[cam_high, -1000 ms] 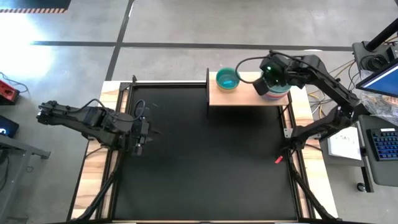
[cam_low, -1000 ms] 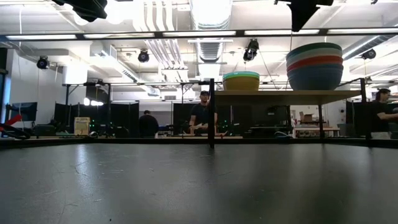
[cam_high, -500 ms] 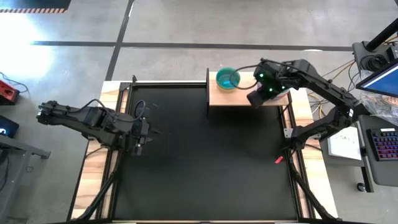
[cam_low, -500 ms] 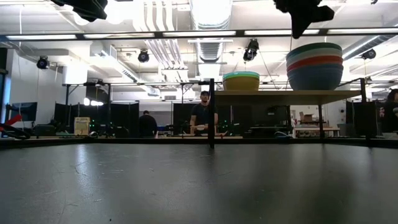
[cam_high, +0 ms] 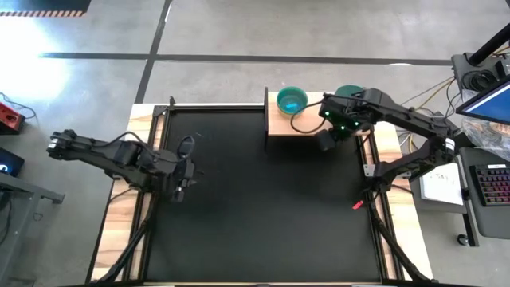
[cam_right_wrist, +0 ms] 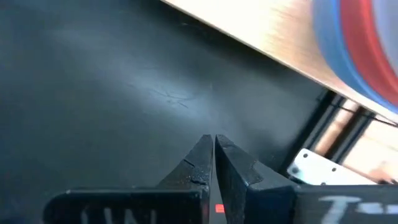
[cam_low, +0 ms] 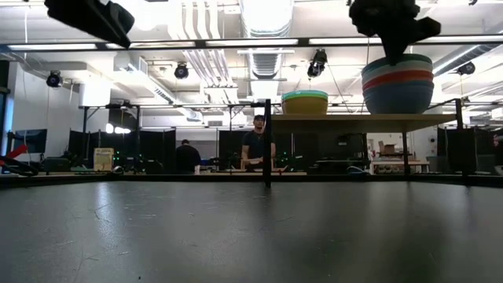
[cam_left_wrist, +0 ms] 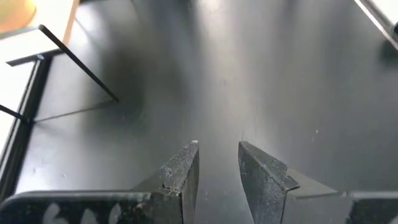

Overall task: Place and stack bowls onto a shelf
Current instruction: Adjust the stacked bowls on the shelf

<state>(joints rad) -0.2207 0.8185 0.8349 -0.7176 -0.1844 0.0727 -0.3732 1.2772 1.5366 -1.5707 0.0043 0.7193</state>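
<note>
The left gripper [cam_high: 180,194] is seen over the left part of the black tabletop [cam_high: 263,207], well apart from the shelf [cam_high: 319,121]; its fingers [cam_left_wrist: 180,174] are parted by a narrow gap with nothing between them, only bare tabletop ahead. On the shelf, a short stack of bowls [cam_high: 292,101] with a teal one uppermost stands at the left end, and a taller stack [cam_high: 349,96] stands at the right end. The right gripper [cam_high: 325,140] is held just off the shelf's front edge, over the tabletop, beside the taller stack and apart from it; its fingers [cam_right_wrist: 200,163] are pressed together on nothing.

The low view alone shows the layers: a yellow bowl [cam_low: 305,103] under a green rim on the left, and pale blue, red, white and teal bowls [cam_low: 398,82] on the right, with people in the room behind. The right wrist view alone shows the shelf's wood edge [cam_right_wrist: 261,31] and the blue and red bowl walls [cam_right_wrist: 351,46] beyond the closed fingertips.

Compared with one second ago, the right gripper is found withdrawn from above the taller stack toward the tabletop, and its fingers have closed. The left arm has barely shifted.
</note>
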